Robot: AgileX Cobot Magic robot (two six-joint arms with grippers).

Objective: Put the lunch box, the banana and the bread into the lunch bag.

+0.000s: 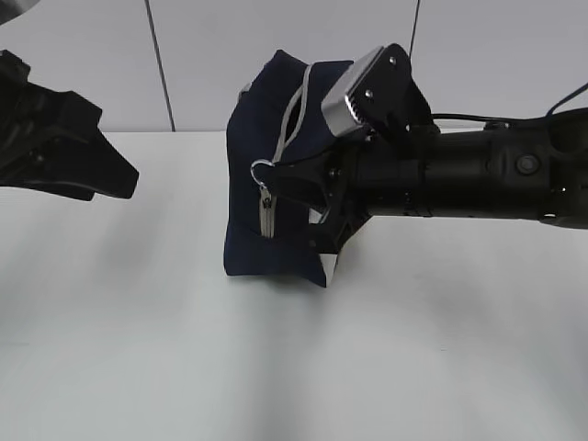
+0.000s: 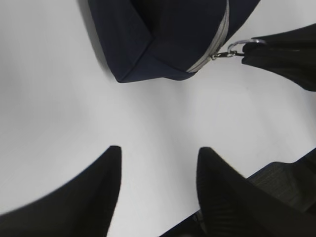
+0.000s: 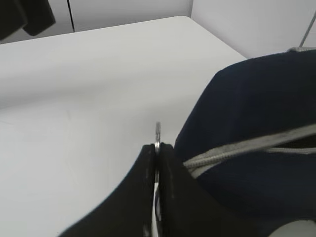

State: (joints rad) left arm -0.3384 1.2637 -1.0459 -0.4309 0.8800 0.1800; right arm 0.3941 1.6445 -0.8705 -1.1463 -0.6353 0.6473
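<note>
White tabletop (image 1: 138, 349) runs back to pale wall panels (image 1: 83, 55), and near its middle sits the lunch bag (image 1: 266, 220), dark navy with a grey zipper (image 1: 292, 115) curving over the top and down its front. From three o'clock the right arm (image 1: 478, 175) reaches in level with the bag; the right gripper (image 1: 276, 175) is pinched tight on the metal zipper ring (image 1: 261, 168), the ring's edge poking up between the closed tips in the right wrist view. Over at nine o'clock the left gripper (image 1: 124, 179) hangs above bare table, well apart from the bag, its fingers (image 2: 106, 168) spread partway with nothing between them. From the left wrist view the bag's corner lies at twelve o'clock.
</note>
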